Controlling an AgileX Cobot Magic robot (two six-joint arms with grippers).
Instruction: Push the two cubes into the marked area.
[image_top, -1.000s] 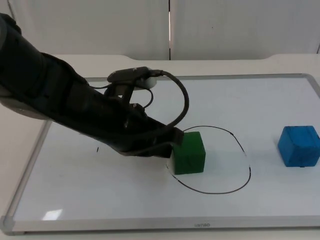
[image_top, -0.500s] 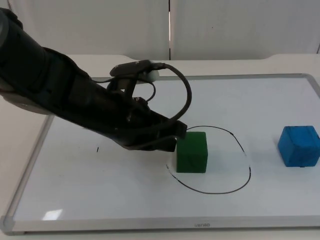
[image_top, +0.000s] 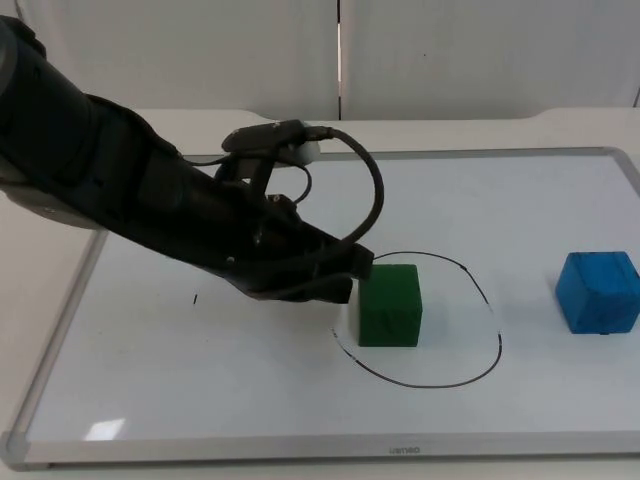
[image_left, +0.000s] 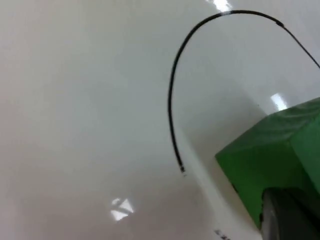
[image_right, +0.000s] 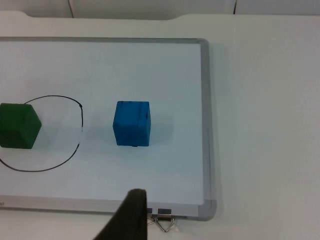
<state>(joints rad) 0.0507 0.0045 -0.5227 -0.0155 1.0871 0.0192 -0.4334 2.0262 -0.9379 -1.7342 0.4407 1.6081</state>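
A green cube (image_top: 390, 305) stands just inside the left part of a hand-drawn black ring (image_top: 496, 340) on the whiteboard. My left gripper (image_top: 352, 278) presses against the cube's left face, low over the board. In the left wrist view the green cube (image_left: 272, 155) sits right at the left gripper (image_left: 287, 215), beside the ring's line (image_left: 172, 85). A blue cube (image_top: 598, 292) rests outside the ring at the board's right end. The right wrist view has the blue cube (image_right: 132, 123), the green cube (image_right: 19, 125) and the right gripper (image_right: 131, 215), which waits off the board's near edge.
The whiteboard's grey frame (image_top: 400, 452) runs around the work surface, and its right rail (image_right: 207, 125) lies close to the blue cube. A small metal clip (image_right: 162, 220) sits at the frame's near edge. A short pen mark (image_top: 195, 298) lies left of the ring.
The left gripper has slid to the right and shoved the green cube a little further into the ring. The blue cube has stayed where it was.
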